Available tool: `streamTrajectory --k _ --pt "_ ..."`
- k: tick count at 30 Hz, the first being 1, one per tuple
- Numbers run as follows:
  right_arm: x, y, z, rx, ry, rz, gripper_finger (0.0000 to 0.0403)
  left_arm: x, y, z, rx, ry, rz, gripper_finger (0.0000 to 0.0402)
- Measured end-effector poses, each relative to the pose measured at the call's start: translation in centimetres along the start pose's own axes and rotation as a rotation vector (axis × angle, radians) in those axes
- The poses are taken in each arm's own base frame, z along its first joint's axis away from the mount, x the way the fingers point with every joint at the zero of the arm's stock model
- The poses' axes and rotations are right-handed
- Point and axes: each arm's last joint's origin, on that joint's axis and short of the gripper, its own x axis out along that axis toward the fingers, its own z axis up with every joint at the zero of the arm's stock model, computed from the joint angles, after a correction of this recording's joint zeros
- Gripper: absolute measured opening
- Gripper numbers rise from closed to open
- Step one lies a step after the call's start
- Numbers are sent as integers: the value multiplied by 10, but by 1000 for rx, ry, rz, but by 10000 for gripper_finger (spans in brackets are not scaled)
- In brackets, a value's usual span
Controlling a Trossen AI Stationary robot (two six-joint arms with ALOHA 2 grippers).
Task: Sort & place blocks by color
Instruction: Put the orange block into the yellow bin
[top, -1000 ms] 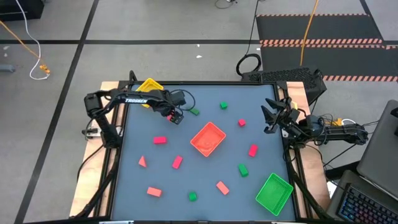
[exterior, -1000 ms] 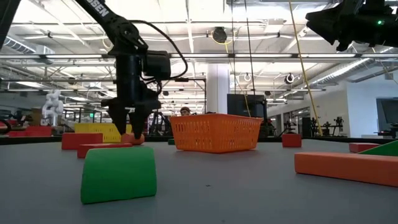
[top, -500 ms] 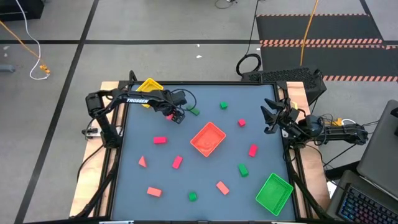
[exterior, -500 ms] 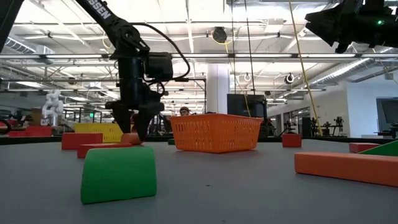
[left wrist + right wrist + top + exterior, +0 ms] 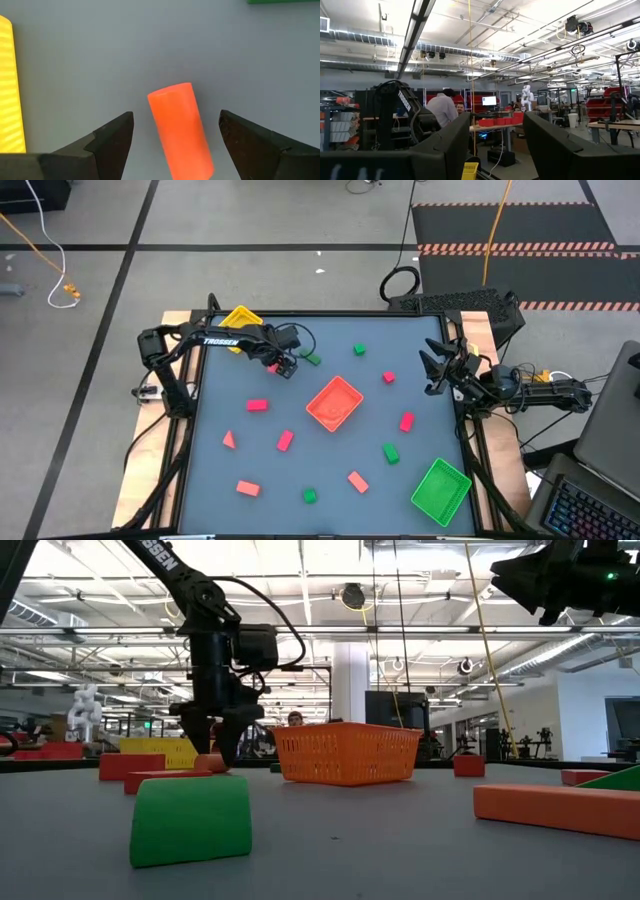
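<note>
Straddling a small red-orange rounded block [image 5: 181, 131] near the yellow tray [image 5: 11, 85], the left gripper [image 5: 176, 135] hangs spread wide. Looks light, rigid, smooth: pinch its long sides mid-length. Right gripper [image 5: 437, 366] waits parted at the table edge.

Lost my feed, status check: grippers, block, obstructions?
Left gripper open, jaws straddling red block, not closed. Right gripper open, raised at table's right edge. Green block close by; nothing between jaws and block.

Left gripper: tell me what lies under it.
A red-orange cylinder block lies on the table under the open left gripper, between its fingers, untouched. Its near end runs out of view.
</note>
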Motion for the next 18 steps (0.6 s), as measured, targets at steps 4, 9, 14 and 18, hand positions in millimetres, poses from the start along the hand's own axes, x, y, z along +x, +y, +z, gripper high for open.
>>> streamTrajectory --k 4,9,14,18 --pt "0 0 0 -1 0 0 183 0 0 0 0 0 0 296" --pt "0 0 0 -2 0 0 183 0 0 0 -1 -3 -2 296" --pt "0 0 0 -1 0 0 183 0 0 0 -1 -3 -2 296" --pt "0 0 0 -1 0 0 183 0 0 0 18 -3 -2 288"
